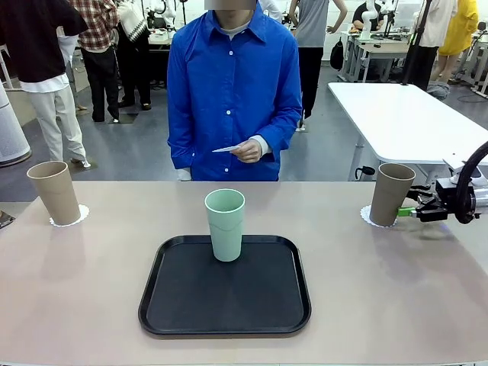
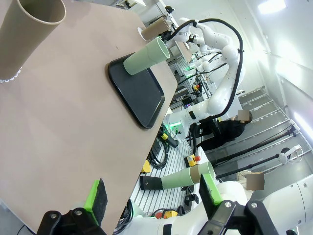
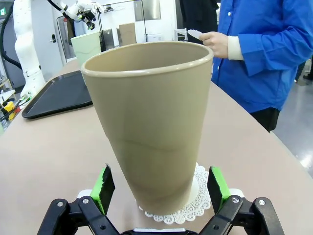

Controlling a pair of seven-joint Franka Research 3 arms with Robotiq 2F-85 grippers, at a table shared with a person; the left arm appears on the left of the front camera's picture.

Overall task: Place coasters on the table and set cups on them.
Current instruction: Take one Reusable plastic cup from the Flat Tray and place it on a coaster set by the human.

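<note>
A tan cup [image 1: 55, 192] stands on a coaster [image 1: 70, 218] at the table's [image 1: 91, 305] left end. The mint green cup [image 1: 225, 223] stands on the black tray [image 1: 191, 305]. At the right end a second tan cup [image 1: 391, 194] stands on a lacy coaster [image 1: 371, 220]. My right gripper [image 1: 412, 210] is open close beside it. In the right wrist view that cup [image 3: 151, 127] rises just ahead of my open gripper [image 3: 160, 191], its coaster [image 3: 198, 203] beneath, with gaps to both pads. My left gripper [image 2: 152, 193] is open and holds nothing, away from the left cup [image 2: 29, 29]. The person's hand holds a third coaster [image 1: 226, 149].
The person in a blue shirt [image 1: 232, 84] stands at the far side, opposite the tray. A white table [image 1: 404, 114] stands behind on the right. Bare tabletop lies on both sides of the tray and along the near edge.
</note>
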